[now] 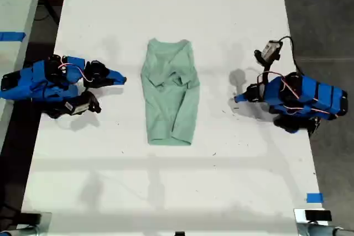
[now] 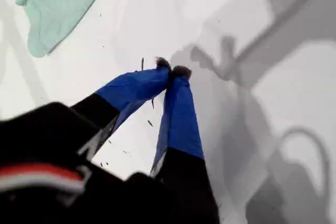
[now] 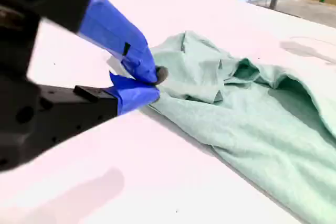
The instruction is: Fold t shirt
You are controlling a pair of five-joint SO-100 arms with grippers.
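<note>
The pale mint-green t shirt (image 1: 170,95) lies wrinkled in the middle of the white table, its sides folded inward and its neck opening toward the far edge. My first gripper (image 1: 237,99) rests shut and empty on the table at the exterior view's right, a short gap from the cloth. The first wrist view shows its tips (image 2: 172,69) closed, with a corner of the t shirt (image 2: 58,3) well away. My second gripper (image 1: 123,79), at the exterior view's left, is also shut on nothing. Its tips (image 3: 155,80) sit just beside the t shirt (image 3: 252,114) edge.
The white table (image 1: 166,181) carries a blue tape mark (image 1: 314,197) near its front corner at the exterior view's right. A camera with a black cable (image 1: 270,51) stands above the first arm. Dark floor borders both sides of the table.
</note>
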